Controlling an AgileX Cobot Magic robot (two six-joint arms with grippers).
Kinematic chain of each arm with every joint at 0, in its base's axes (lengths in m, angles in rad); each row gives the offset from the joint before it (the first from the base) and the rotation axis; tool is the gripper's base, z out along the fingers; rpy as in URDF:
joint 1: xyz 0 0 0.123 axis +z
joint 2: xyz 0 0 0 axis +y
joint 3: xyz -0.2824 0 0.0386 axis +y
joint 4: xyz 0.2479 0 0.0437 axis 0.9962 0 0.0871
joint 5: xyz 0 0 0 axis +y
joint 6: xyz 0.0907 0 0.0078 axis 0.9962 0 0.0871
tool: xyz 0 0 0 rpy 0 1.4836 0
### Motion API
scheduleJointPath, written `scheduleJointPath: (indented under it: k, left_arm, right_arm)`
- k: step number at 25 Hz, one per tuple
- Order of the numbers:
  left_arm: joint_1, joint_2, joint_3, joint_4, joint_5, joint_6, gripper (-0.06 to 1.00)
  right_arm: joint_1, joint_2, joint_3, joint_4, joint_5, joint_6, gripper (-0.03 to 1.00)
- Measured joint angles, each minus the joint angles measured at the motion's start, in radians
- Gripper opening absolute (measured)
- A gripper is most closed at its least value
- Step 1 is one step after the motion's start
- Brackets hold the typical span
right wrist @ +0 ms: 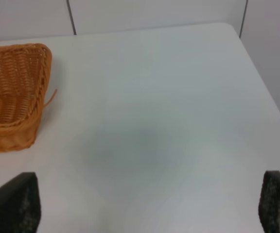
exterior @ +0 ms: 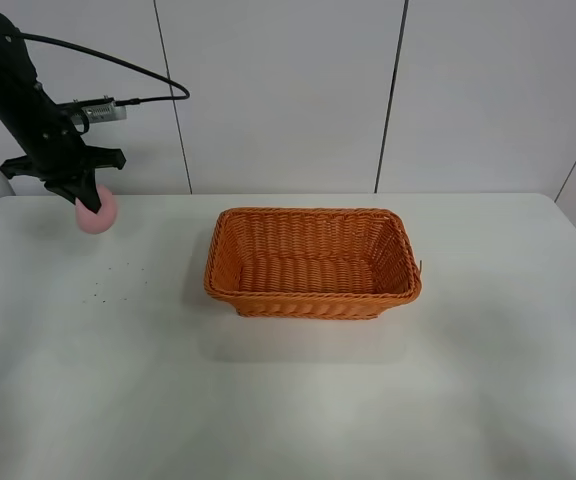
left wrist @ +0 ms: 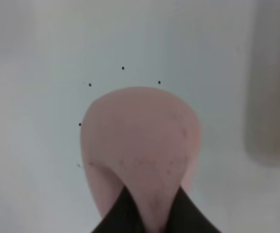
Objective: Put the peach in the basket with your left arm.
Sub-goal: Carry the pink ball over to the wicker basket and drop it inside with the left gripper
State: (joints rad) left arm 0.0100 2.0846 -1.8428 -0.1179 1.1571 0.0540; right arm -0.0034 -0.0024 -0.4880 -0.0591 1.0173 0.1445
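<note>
In the right wrist view, the right gripper (right wrist: 145,208) shows two black prongs at the lower corners of the frame, spread wide over bare white table (exterior: 288,400) with nothing between them. The empty basket (exterior: 313,298) sits at mid-frame in the high view, well apart from the peach (exterior: 99,213). The peach is farther back, in the upper left of the frame near the table's far edge, pinched between the closed prongs of the left gripper (exterior: 86,200). Small dark specks (exterior: 118,280) dot the tabletop nearby. Pale wall panels (exterior: 268,90) stand behind.

Orange basket (exterior: 313,303) on white table (exterior: 488,385)
</note>
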Motion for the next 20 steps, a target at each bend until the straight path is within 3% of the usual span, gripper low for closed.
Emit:
scheduleJointPath:
  k: [7,20]
  left_arm:
    - [-0.046,-0.004,-0.063,0.034,0.012,-0.010,0.11]
    - [-0.429,0.091,-0.336,0.049,0.014,-0.098,0.11]
  right_arm:
    - [0.000,0.000,0.000,0.000,0.000,0.000,0.69]
    - [0.000,0.000,0.000,0.000,0.000,0.000,0.69]
